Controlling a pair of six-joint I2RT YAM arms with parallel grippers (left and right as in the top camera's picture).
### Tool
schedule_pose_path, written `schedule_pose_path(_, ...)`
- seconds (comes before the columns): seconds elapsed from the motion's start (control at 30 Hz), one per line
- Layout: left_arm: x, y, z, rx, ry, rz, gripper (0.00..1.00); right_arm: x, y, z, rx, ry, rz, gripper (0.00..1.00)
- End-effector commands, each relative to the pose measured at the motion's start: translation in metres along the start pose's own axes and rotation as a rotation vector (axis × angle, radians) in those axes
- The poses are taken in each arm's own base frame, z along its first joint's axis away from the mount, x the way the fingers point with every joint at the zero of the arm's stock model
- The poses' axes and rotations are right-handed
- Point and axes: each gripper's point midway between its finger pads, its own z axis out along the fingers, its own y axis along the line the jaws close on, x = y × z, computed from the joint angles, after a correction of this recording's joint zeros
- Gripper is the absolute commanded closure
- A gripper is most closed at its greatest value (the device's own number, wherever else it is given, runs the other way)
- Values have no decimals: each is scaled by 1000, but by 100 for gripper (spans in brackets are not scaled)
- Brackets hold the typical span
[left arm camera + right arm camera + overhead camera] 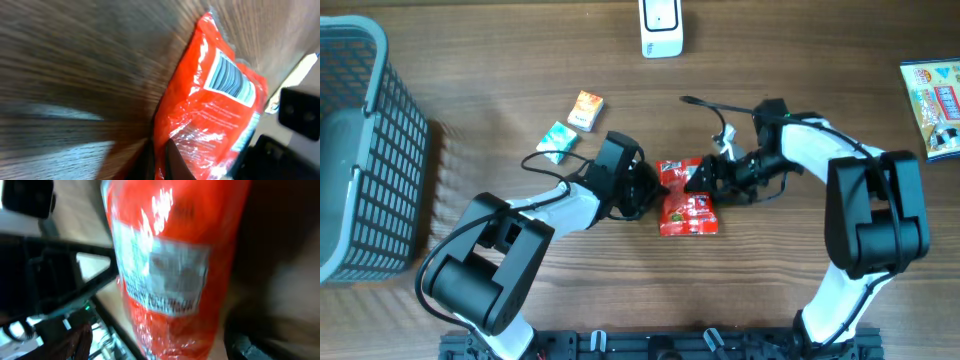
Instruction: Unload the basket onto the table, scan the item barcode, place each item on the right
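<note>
Pinching the left edge of the red packet, the left gripper has its fingers closed tight on the thin film. The packet lies mid-table between the two arms, with its long axis running away from the robot's base. Its barcode is on the face turned to the left wrist camera. The right gripper meets the packet's far-right corner, and its fingers stand wide. The scanner stands well beyond at the far edge, so the barcode probably has to be carried and turned toward it.
</note>
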Motion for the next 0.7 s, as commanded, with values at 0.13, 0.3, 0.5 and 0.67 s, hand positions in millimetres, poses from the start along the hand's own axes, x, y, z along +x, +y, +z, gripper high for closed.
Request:
schedule_pose_path(0.13,-8,15,4,-59,-66,-80,96,5,-15,23,-56,-27,88,27)
schedule_pose_path(0.3,-3,17,9,-80,-96,-82,96,5,-21,25,-37,-36,128,64)
schedule_pose_path(0.5,-3,16,9,-77,-99,-53,96,0,-30,25,14,-57,148,77)
schedule_pose_path(0.67,-11,7,-3,-61,-114,104,82,-9,-47,13,175,-76,171,92)
